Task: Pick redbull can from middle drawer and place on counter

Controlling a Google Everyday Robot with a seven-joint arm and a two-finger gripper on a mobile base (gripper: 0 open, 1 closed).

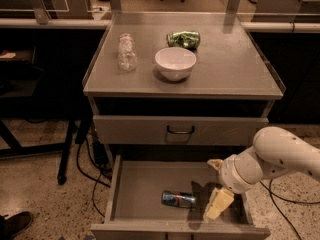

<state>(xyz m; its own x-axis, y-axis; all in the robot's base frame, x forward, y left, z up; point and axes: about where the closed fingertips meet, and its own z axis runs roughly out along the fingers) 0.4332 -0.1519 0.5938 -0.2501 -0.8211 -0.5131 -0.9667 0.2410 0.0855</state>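
Note:
The redbull can (pixel 178 199) lies on its side on the floor of the open middle drawer (pixel 140 186), towards the front middle. My gripper (pixel 218 204) hangs inside the drawer just right of the can, pale fingers pointing down, apart from the can. The white arm (pixel 272 160) reaches in from the right. The counter (pixel 225 69) is the grey cabinet top above.
On the counter stand a white bowl (pixel 175 63), a clear plastic bottle (pixel 126 52) and a crushed green can (pixel 183 39). A shut drawer front with a dark loop handle (pixel 180 130) sits above the open drawer. Cables (pixel 95 174) lie on the floor at left.

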